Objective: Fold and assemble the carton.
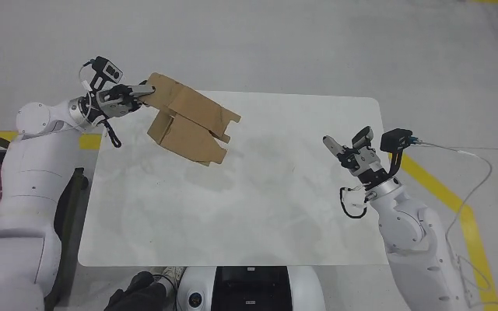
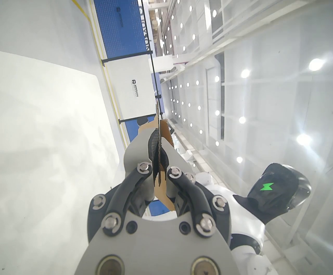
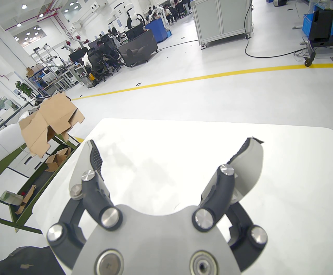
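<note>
Left gripper: clamped on a flap of my brown corrugated cardboard carton, raised above the white table at its far-left corner for folding. Right gripper: spread apart by the right edge, ready to assist.

The white surface had rounded corners and a faintly mottled top. Beside its left edge stood a dark green rack holding loose cardboard scraps. A yellow floor line crossed the pale floor beyond the surface, and further back a grey cabinet stood with a black cable trailing near it.
</note>
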Controlling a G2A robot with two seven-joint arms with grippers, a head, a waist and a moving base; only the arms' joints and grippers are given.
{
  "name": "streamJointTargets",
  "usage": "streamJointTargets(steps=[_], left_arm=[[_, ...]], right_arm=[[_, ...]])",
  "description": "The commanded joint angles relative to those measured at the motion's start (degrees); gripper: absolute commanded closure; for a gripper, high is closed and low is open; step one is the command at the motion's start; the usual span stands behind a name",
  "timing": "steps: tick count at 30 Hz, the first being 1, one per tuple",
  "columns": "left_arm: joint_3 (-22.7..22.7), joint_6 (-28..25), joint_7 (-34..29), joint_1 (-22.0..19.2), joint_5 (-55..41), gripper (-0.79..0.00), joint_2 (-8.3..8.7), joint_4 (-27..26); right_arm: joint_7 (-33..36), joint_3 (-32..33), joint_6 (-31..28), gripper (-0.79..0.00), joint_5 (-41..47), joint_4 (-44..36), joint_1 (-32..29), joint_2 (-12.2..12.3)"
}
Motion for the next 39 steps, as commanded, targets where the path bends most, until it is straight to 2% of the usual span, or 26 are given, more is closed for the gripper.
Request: streamJointTargets(steps=[1, 7, 12, 39], left_arm=[[0.14, -0.44, 0.85, 1.44, 0.83, 0.000, -0.03, -3.17], [-0.85, -2.67, 3.21, 5.65, 4.34, 0.000, 0.34, -11.27], [-2.38, -1.76, 4.99, 8.07, 4.70, 0.000, 0.63, -14.33], [-2.65, -1.62, 5.12, 8.27, 4.44, 0.000, 0.66, -14.52]], right_arm=[[0.00, 0.00, 0.00, -0.785, 0.00, 0.00, 0.00, 0.00], [0.00, 0.00, 0.00, -0.785, 0.00, 0.00, 0.00, 0.00], [0.00, 0.00, 0.00, -0.785, 0.00, 0.00, 0.00, 0.00], [-0.13, 0.07, 0.79, -0.785, 1.11, 0.32, 0.28, -0.07]])
